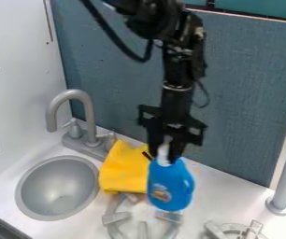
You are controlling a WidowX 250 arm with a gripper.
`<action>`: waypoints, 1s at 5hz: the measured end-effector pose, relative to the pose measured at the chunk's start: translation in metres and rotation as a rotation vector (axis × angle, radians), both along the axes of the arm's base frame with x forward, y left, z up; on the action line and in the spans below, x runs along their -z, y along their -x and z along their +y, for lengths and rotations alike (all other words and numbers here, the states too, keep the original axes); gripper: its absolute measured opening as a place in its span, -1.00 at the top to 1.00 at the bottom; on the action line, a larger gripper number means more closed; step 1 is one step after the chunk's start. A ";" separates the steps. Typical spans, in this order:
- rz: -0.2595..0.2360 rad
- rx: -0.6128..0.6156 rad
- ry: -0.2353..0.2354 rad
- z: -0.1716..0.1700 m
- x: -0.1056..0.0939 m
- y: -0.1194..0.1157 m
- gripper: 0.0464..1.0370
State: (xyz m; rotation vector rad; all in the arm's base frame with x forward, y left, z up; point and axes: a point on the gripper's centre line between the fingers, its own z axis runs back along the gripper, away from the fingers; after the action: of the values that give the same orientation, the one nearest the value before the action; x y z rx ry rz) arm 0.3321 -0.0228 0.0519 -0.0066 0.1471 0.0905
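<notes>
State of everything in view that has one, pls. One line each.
Gripper: shut on the blue bottle's white top
Blue bottle: held, roughly upright, white top on
Yellow cloth: creased, beside the bottle
Faucet: spout end pointing down
Left burner: partly hidden; on/off can't tell

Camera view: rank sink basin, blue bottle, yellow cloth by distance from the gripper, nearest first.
1. Blue bottle: its white top is between the fingers of the gripper.
2. Yellow cloth: just left of the bottle in the picture.
3. Sink basin: farther left, beyond the cloth.
</notes>
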 end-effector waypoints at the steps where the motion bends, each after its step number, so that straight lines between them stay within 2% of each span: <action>1: 0.031 -0.012 0.003 -0.015 0.009 -0.026 0.21; 3: 0.055 0.008 -0.046 -0.046 0.026 -0.058 0.21; 5: 0.066 0.003 -0.076 -0.055 0.044 -0.073 0.21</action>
State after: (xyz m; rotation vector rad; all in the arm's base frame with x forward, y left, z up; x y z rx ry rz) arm 0.4049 -0.0774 0.0077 0.0725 0.2096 0.0928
